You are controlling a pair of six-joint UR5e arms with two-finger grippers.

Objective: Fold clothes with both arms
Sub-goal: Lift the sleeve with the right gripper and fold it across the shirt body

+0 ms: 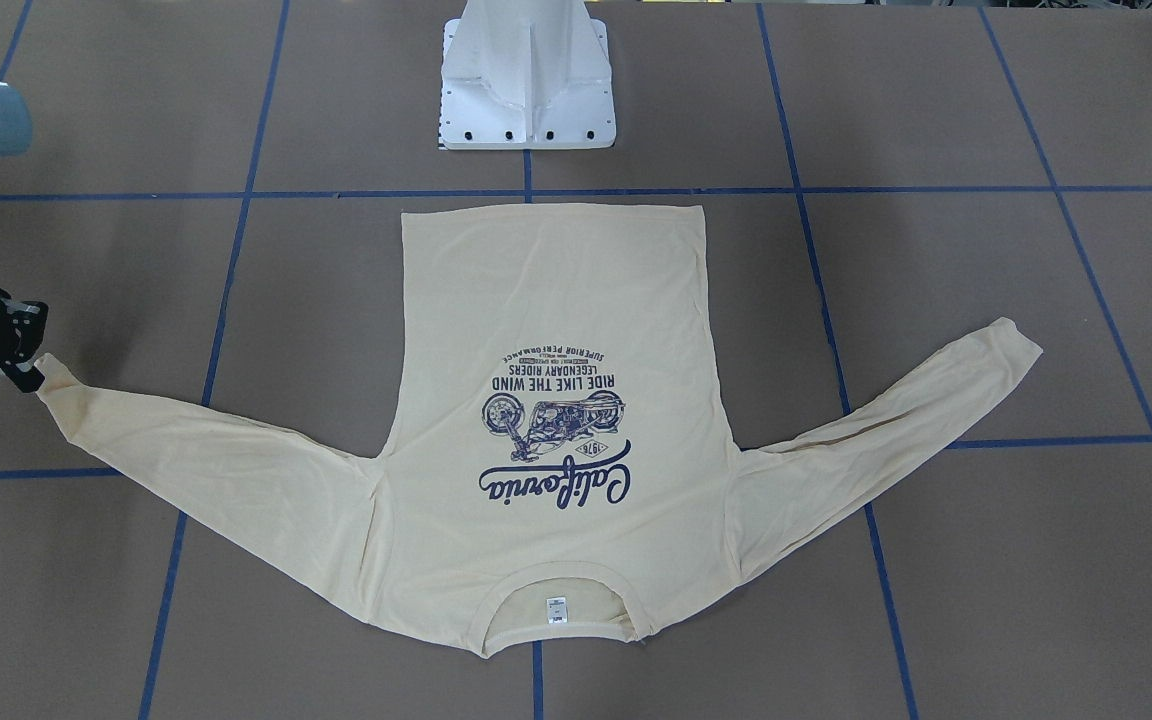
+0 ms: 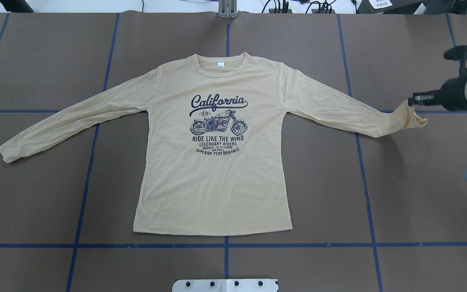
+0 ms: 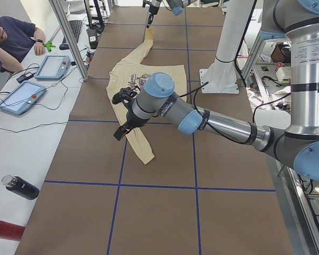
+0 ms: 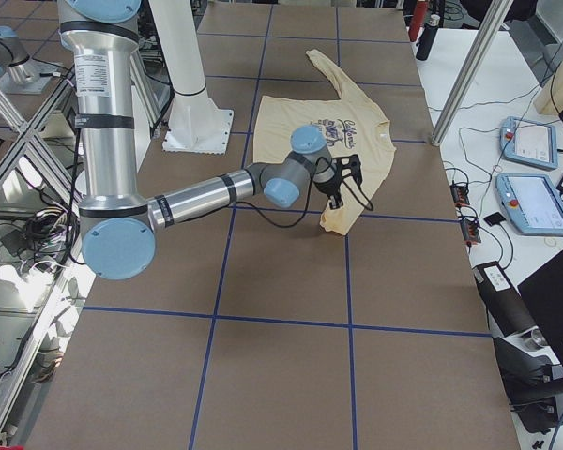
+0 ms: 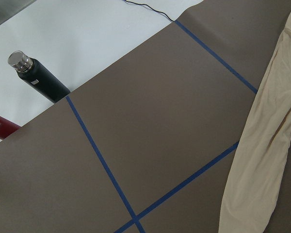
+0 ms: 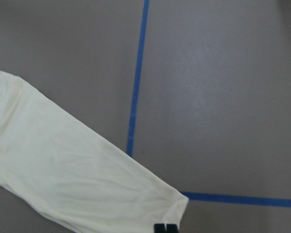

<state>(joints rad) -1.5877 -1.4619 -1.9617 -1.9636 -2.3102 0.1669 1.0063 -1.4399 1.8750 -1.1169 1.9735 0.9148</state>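
Cream shirt (image 2: 213, 182) is lying flat, print up, on the table (image 2: 379, 194), sleeves spread and no fold yet made; the right gripper (image 2: 414, 98) is holding one cuff (image 2: 414, 117) pinched and raised, while the left gripper (image 3: 119, 133) is hovering above the other sleeve (image 2: 67, 121), how far it is open indiscernible.

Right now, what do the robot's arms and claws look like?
The left arm and right arm are silver-grey tubes with light-blue joint caps, black bands, white printed labels and black cables. The left claw and right claw are black.
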